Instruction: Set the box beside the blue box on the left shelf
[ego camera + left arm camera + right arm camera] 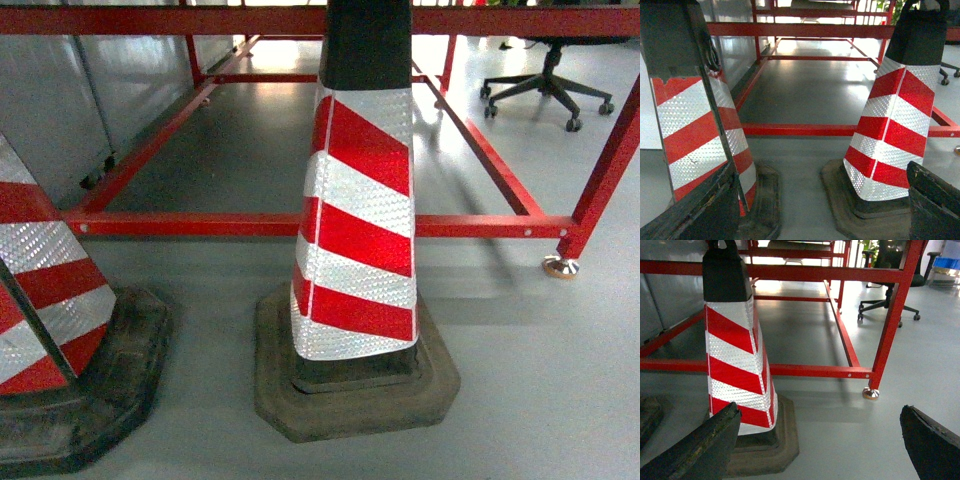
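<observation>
The box and the left shelf are out of view in all three views. My left gripper [821, 169] stands open low over the grey floor, its dark fingers [700, 210] at the frame's bottom corners with nothing between them. It points at the gap between two red-and-white traffic cones. My right gripper [821, 409] is open too and holds nothing, with bare floor between its fingers [932, 445]. Neither gripper shows in the head view.
A striped cone [355, 230] on a black rubber base stands close ahead, and a second cone [45, 300] at the left. Behind them runs a red steel tube frame [250, 225] with a metal foot [560, 266]. An office chair [548, 85] sits far right, and grey panels [60, 100] at the left.
</observation>
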